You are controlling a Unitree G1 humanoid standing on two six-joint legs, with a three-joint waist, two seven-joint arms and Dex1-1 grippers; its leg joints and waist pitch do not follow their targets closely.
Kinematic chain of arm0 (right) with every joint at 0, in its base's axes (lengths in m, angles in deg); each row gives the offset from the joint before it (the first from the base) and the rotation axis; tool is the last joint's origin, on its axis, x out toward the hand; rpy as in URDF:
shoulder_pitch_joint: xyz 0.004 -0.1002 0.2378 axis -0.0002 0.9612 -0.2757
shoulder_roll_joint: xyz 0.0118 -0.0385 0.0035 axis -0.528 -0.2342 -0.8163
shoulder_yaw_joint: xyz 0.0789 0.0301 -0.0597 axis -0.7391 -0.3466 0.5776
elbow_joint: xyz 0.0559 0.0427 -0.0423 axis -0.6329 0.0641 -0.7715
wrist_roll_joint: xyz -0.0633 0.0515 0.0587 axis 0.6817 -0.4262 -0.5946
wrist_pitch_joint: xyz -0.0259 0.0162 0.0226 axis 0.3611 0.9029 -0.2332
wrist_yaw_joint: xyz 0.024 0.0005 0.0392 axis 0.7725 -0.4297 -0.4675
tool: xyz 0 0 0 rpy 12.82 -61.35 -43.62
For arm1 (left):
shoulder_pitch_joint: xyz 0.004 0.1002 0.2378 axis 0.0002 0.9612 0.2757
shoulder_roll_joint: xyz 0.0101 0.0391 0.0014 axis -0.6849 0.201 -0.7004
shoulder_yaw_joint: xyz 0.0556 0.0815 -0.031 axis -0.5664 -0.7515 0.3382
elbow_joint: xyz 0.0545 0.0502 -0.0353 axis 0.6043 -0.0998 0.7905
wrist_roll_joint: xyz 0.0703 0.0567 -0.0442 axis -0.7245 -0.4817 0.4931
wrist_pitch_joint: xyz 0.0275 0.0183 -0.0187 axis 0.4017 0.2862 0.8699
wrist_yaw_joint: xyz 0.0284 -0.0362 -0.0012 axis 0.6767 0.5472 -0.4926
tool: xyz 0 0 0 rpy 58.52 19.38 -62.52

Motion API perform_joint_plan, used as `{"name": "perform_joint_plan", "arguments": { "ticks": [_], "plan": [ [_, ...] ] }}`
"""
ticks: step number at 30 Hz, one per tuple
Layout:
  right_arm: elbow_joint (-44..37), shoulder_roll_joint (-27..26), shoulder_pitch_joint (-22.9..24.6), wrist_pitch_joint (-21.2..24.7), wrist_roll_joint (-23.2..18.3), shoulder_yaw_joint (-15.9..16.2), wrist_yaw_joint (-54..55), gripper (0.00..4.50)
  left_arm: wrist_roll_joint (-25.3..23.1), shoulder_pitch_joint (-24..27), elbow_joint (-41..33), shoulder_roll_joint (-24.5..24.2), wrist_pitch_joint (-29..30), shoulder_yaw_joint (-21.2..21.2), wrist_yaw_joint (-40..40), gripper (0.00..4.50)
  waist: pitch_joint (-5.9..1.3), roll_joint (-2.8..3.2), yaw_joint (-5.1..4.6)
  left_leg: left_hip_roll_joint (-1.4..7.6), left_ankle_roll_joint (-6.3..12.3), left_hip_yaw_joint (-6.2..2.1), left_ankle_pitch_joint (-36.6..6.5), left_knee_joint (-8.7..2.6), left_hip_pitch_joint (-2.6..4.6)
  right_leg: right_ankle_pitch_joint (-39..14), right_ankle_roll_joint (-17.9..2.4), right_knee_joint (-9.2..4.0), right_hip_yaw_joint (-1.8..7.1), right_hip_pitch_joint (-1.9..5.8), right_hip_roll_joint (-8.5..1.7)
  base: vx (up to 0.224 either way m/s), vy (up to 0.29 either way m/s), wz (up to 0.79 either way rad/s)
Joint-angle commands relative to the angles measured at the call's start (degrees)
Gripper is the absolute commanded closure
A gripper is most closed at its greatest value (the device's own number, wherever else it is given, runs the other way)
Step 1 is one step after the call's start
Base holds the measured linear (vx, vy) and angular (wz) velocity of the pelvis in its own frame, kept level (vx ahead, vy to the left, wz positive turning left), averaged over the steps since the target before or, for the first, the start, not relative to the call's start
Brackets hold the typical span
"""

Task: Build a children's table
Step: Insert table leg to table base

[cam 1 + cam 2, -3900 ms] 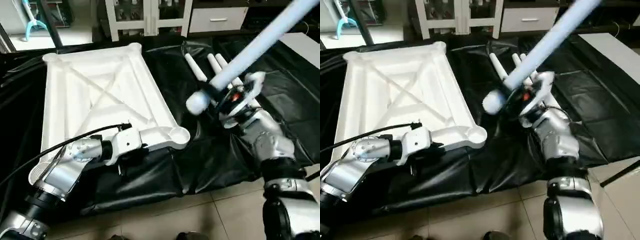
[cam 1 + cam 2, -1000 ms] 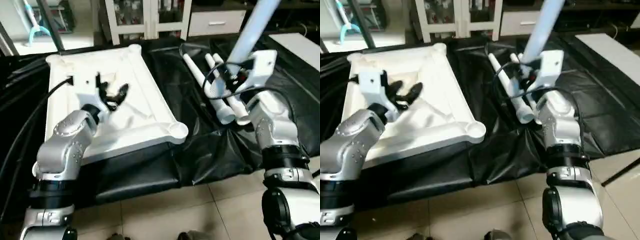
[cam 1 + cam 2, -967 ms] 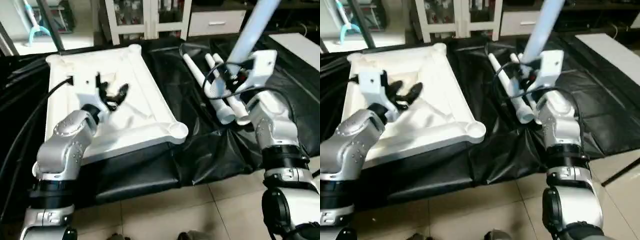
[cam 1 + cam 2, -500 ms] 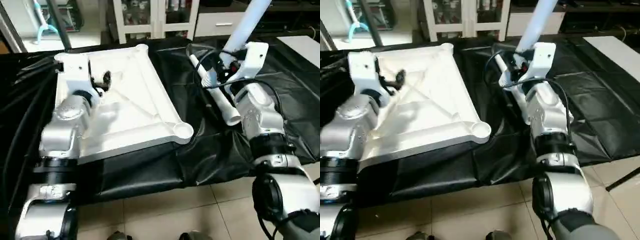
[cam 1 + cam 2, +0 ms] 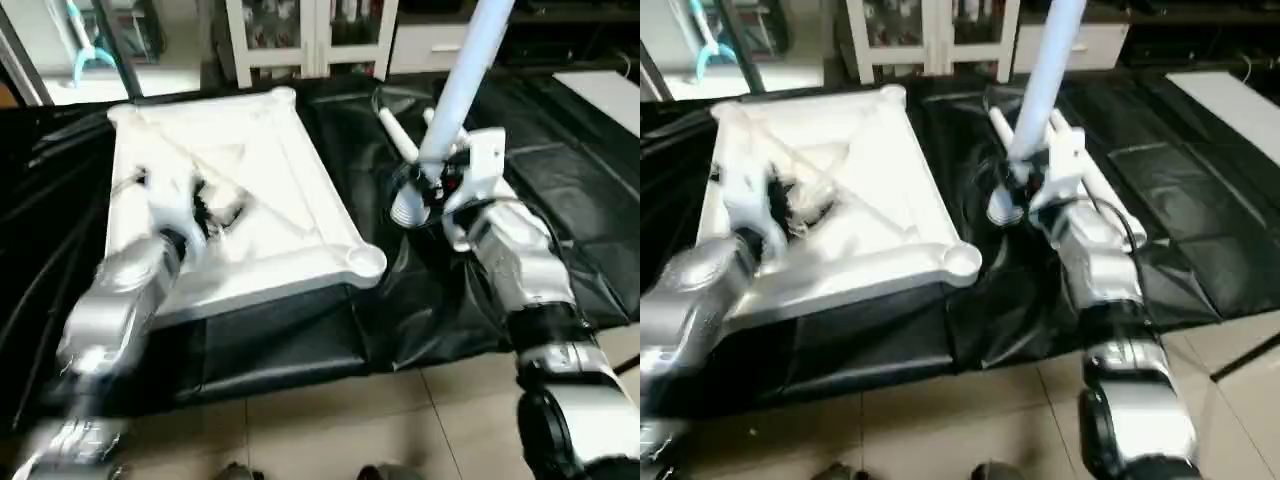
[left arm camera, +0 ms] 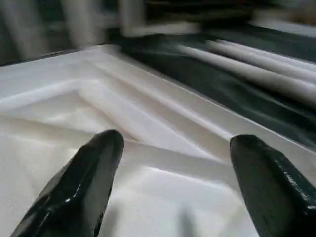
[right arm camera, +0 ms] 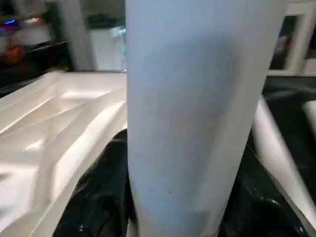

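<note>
The white tabletop (image 5: 270, 170) lies upside down on a black sheet, its X-ribs facing up and a round corner socket (image 5: 366, 262) at its near right. My left gripper (image 5: 215, 205) hovers open over the ribbed underside; the left wrist view shows its black fingers (image 6: 84, 187) spread wide above the white ribs (image 6: 163, 123). My right gripper (image 5: 432, 185) is shut on a long white leg (image 5: 462, 70), held almost upright just right of the tabletop, thick end (image 5: 405, 210) down. In the right wrist view the leg (image 7: 197, 108) stands between the fingers (image 7: 98, 202).
More white legs (image 5: 398, 135) lie on the black sheet (image 5: 560, 170) behind my right gripper. A white cabinet (image 5: 310, 30) stands at the back, a pale board (image 5: 605, 90) at the far right. Tiled floor (image 5: 350, 430) runs along the sheet's near edge.
My left gripper has drawn back from the tabletop's far left part toward its middle. My right gripper has turned the leg almost in place, standing it more upright.
</note>
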Motion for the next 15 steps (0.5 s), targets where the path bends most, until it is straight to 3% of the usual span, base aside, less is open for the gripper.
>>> {"name": "perform_joint_plan", "arguments": {
  "ticks": [1, 3, 4, 9, 10, 12, 15],
  "plan": [
    [-3.99, -0.3, 1.09, 2.6, -4.3, 0.43, -5.56, 2.65, 0.25, 2.08, -2.7, -1.54, -2.53, -3.97, 6.55, 0.46, -4.71, 0.06, -0.11, 0.92, 3.38, -0.15, -7.3, -4.0, 0.85, -7.11, -13.75, -3.61, 2.1, 3.78, -3.09, 0.0, 0.0, 0.0],
    [-4.42, -0.52, 1.71, 1.72, -4.49, 0.47, -6.74, 2.65, -0.85, 2.72, -2.8, -2.59, -2.38, -6.31, 8.58, 0.3, -4.7, 0.06, -0.25, 0.87, 3.08, -0.02, -7.52, -3.99, 1.11, -8.0, -13.28, -3.69, 2.15, 3.51, -2.95, 0.0, 0.0, 0.0],
    [-3.37, -1.06, 1.88, -2.08, -2.56, 0.82, -6.0, 2.65, -3.07, 2.79, -2.33, -3.43, -4.62, -9.17, 10.82, 0.26, -4.6, -0.17, -0.33, 0.85, 2.55, -0.04, -7.58, -4.08, 1.04, -9.15, -13.03, -3.87, 2.11, 3.51, -2.98, 0.0, 0.0, 0.0],
    [-3.36, -2.38, 2.66, -7.99, -1.98, -0.33, -4.92, 2.65, -8.85, 2.09, 0.33, -3.95, -9.05, -12.8, 11.45, 0.06, -4.36, -0.25, -0.74, 0.78, 0.66, -0.17, -9.63, -4.28, 1.08, -14.43, -10.52, -4.4, 2.31, 3.41, -3.15, 0.0, 0.0, 0.0],
    [-4.47, -1.97, 3.46, -7.13, -2.35, -0.11, -5.26, 2.65, -10.36, 1.7, 1.52, -3.34, -10.11, -12.9, 10.69, 0.06, -4.25, -0.35, -0.86, 0.72, 0.79, -0.14, -9.57, -4.31, 1.03, -14.53, -10.09, -4.57, 2.34, 3.34, -2.98, 0.0, 0.0, 0.0],
    [-8.1, -0.78, 5.6, 0.35, -3.67, 0.76, -5.96, 2.65, -9.77, 1.3, 2.57, -2.21, -10.15, -12.46, 10.15, 0.06, -4.26, -0.13, -0.86, 0.56, 0.74, -0.14, -9.13, -4.32, 1.08, -14.19, -9.67, -4.57, 2.4, 3.46, -2.84, 0.0, 0.0, 0.0],
    [-10.47, 0.08, 7.52, 3.7, -4.17, 1.87, -7.65, 2.65, -9.45, 1.12, 3.15, -1.66, -10.85, -12.73, 10.33, 0.06, -4.43, -0.14, -0.72, 0.62, 0.81, -0.17, -8.33, -4.32, 1.06, -11.94, -10.29, -4.42, 2.37, 3.54, -2.75, 0.0, 0.0, 0.0]
  ]
}}
